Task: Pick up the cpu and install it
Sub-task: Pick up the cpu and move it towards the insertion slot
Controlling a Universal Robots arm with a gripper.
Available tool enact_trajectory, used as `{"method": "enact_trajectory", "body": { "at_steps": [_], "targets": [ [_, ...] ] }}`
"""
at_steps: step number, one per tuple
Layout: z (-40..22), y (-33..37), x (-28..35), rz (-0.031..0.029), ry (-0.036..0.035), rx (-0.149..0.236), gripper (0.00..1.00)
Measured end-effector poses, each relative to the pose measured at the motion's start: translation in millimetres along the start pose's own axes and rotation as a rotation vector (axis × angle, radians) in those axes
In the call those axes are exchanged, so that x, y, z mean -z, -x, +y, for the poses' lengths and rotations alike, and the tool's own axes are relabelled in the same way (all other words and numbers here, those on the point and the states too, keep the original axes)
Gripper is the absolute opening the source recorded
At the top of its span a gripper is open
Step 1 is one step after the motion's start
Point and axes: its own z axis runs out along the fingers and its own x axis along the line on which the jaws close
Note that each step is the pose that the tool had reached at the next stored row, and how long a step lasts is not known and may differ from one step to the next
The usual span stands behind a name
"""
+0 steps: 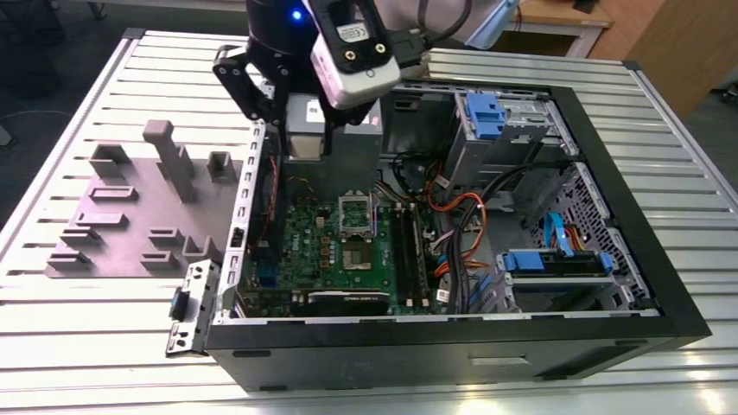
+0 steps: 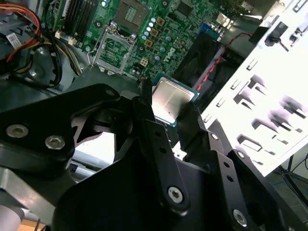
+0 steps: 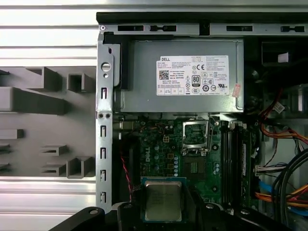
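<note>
The pincer point(image 2: 171, 115) is pinching the cpu point(image 2: 168, 98) by two opposite edges, silver lid facing away from the board. It hangs in the air above the open computer case point(image 1: 461, 346), over the end of the green motherboard point(image 3: 159, 144) nearest the worktop's point(image 1: 669, 112) far edge.

I'd judge the chip light, thin and stiff. Its metal top looks slick and its underside is likely delicate, so the bare edges seem the right hold and a gentle squeeze should be enough.

The case lies on its side mid-worktop. It holds the board with its silver socket frame point(image 3: 195, 134), memory sticks point(image 3: 230, 159), a grey power supply point(image 3: 139, 77), orange and black cables point(image 1: 455, 207) and blue-clipped drive cages point(image 1: 554, 264). A grey fixture plate point(image 1: 116, 233) lies beside the case, toward the worktop's edge on the exterior view's left.
</note>
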Motion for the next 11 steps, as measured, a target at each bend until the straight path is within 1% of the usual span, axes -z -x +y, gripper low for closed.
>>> {"method": "enact_trajectory", "body": {
  "at_steps": [3, 5, 8, 11],
  "targets": [
    [-0.8, 8.2, -1.6, 0.0002, 0.0001, 0.0, 0.45],
    [-0.9, 13.2, -3.9, 0.0001, 0.0001, 0.0, 0.45],
    [-1.0, 19.0, -9.0, 0.0002, -0.0001, -0.001, 0.45],
    [-1.3, 26.2, -14.4, 0.0001, 0.0001, -0.002, 0.45]
  ]
}}
